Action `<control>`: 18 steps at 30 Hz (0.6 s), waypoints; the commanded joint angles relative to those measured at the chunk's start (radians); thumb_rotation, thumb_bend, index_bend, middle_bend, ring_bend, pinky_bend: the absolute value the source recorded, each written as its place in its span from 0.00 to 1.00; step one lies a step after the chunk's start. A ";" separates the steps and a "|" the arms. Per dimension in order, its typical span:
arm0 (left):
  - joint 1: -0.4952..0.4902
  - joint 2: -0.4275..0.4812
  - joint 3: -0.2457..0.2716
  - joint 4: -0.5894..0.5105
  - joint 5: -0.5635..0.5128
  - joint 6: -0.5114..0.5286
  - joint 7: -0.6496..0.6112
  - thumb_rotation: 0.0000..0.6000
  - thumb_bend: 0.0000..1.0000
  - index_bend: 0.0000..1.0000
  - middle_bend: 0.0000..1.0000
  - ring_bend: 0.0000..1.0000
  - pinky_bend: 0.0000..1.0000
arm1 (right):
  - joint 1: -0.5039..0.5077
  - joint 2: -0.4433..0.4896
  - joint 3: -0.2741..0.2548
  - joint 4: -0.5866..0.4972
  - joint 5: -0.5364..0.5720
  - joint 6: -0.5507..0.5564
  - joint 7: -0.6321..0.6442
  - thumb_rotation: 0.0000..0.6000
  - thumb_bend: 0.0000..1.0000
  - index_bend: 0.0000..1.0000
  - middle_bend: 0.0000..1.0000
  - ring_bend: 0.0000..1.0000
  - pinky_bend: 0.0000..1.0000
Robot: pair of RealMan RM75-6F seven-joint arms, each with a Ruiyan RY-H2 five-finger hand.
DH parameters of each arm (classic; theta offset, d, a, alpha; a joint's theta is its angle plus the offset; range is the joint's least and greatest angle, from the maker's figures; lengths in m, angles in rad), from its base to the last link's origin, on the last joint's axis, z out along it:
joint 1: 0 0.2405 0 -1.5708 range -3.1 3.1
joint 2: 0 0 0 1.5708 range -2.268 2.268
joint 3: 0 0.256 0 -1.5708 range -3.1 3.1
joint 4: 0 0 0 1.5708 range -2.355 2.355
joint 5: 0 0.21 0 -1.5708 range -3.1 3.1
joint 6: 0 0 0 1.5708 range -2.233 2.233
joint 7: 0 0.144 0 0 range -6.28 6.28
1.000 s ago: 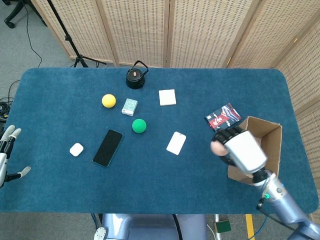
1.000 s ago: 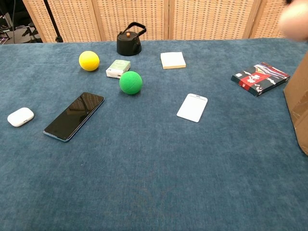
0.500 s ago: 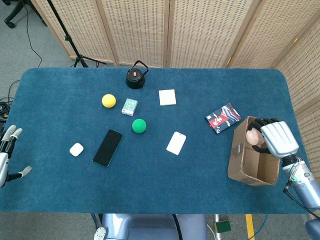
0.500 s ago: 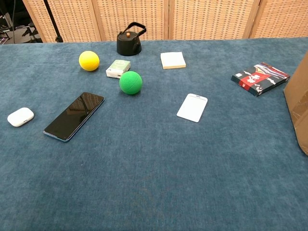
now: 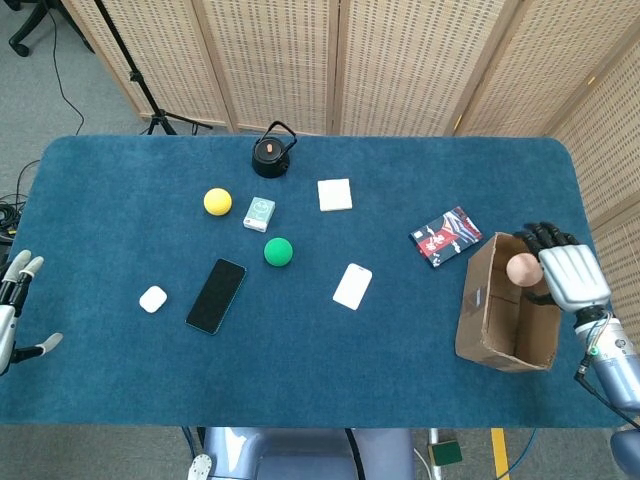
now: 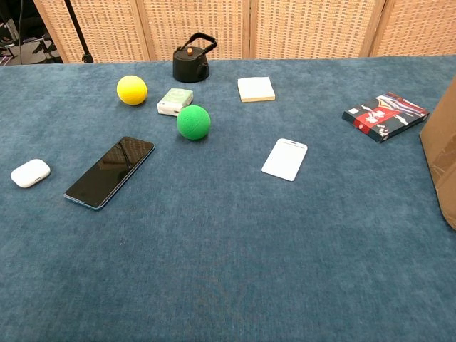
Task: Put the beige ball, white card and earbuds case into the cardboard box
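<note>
Beige ball (image 5: 522, 269): light, smooth, likely to roll; right hand (image 5: 566, 274) fingers open and let it go over the cardboard box (image 5: 490, 320).
White card (image 6: 284, 159): thin, flat on table (lift by edge).
Earbuds case (image 6: 30, 173): slick; left hand (image 5: 12, 310) fingers spread, holding nothing.

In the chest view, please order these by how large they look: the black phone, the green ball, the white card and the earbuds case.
1. black phone, clearly the largest.
2. white card.
3. green ball, close to the card, so this rank is unsure.
4. earbuds case, smallest, although it lies nearer the camera than the ball.
</note>
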 commanded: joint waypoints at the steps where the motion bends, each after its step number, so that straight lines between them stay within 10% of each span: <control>1: 0.000 0.002 0.000 0.000 -0.001 0.000 -0.003 1.00 0.00 0.00 0.00 0.00 0.00 | -0.014 0.029 0.017 -0.048 0.022 0.008 -0.014 1.00 0.00 0.00 0.00 0.00 0.06; 10: -0.001 0.003 0.000 -0.001 -0.001 -0.003 -0.002 1.00 0.00 0.00 0.00 0.00 0.00 | -0.017 0.051 0.025 -0.137 -0.225 0.170 0.081 1.00 0.00 0.00 0.00 0.00 0.06; 18: -0.002 0.002 0.002 -0.002 0.003 -0.004 -0.001 1.00 0.00 0.00 0.00 0.00 0.00 | 0.106 0.047 0.053 -0.287 -0.232 0.012 -0.040 1.00 0.00 0.07 0.00 0.00 0.06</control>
